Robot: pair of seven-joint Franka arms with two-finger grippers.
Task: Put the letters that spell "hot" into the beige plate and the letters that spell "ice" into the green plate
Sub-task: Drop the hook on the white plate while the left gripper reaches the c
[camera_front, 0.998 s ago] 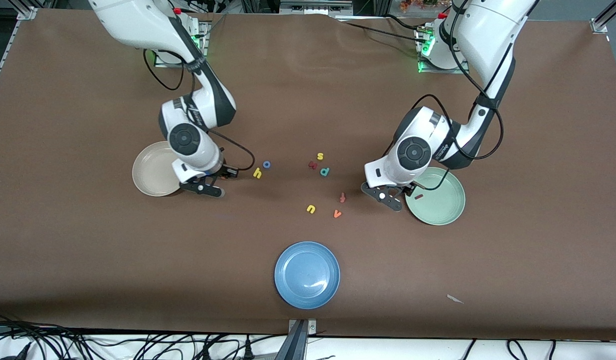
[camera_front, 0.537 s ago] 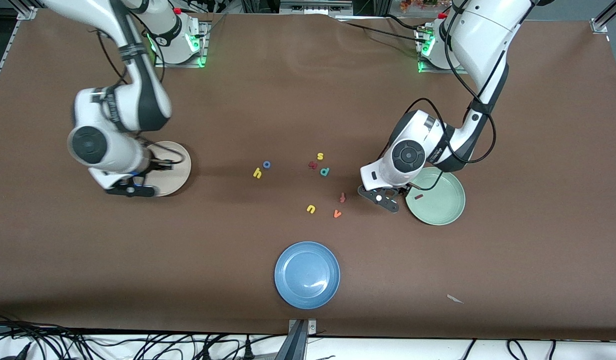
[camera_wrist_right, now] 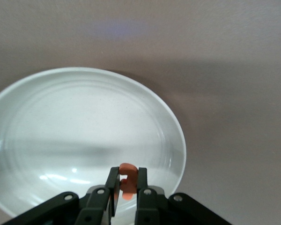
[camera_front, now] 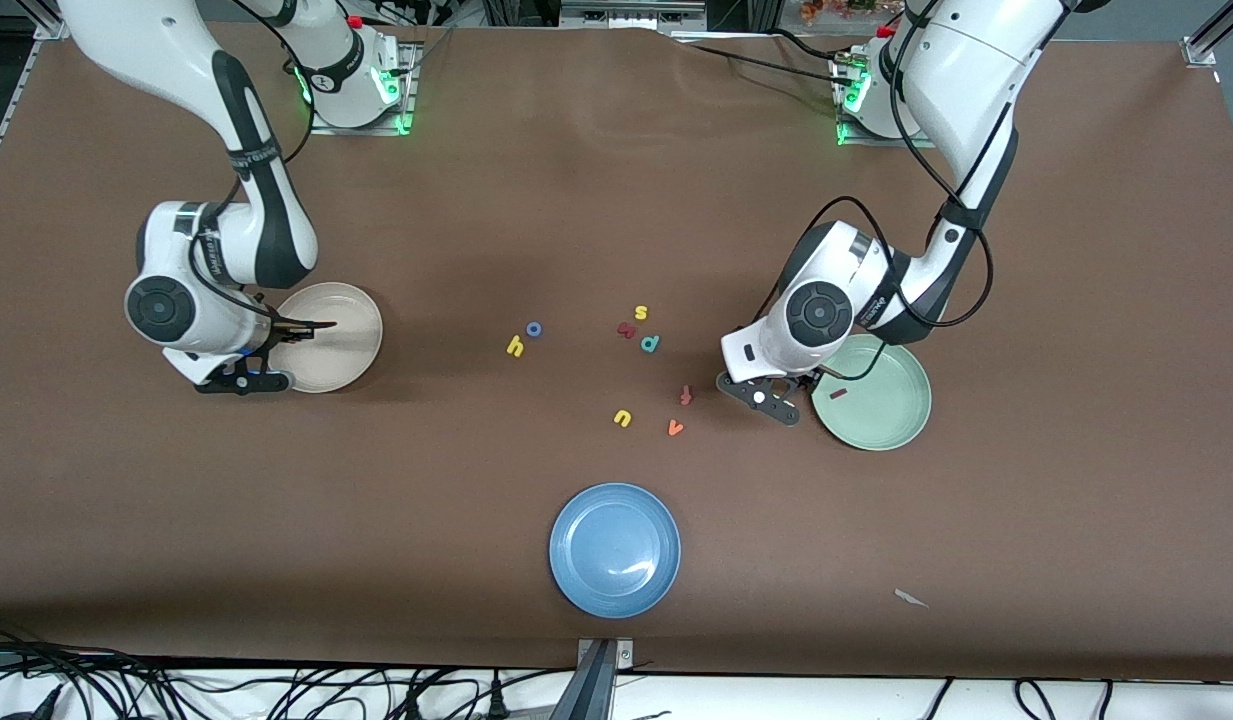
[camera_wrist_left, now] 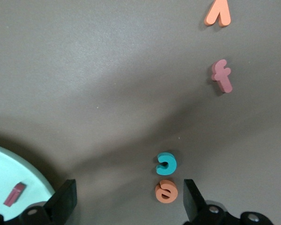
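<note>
Right end effector [camera_wrist_right: 124, 185] clamped on orange "t" [camera_wrist_right: 126, 180] over beige plate [camera_front: 351, 335], left end effector [camera_wrist_left: 126, 204] spread wide above teal "c" [camera_wrist_left: 166, 164] and orange "e" [camera_wrist_left: 166, 191] beside green plate [camera_front: 891, 420], dark red "i" [camera_front: 838, 393] in it.

High front camera facing robots, two wrist cameras looking down close

Beige plate [camera_front: 341, 340], pale green plate [camera_front: 881, 400], blue plate [camera_front: 614, 550], brown table [camera_front: 376, 480].

Glossy beige plate [camera_wrist_right: 84, 136]; matt brown table cover [camera_front: 616, 150].
</note>
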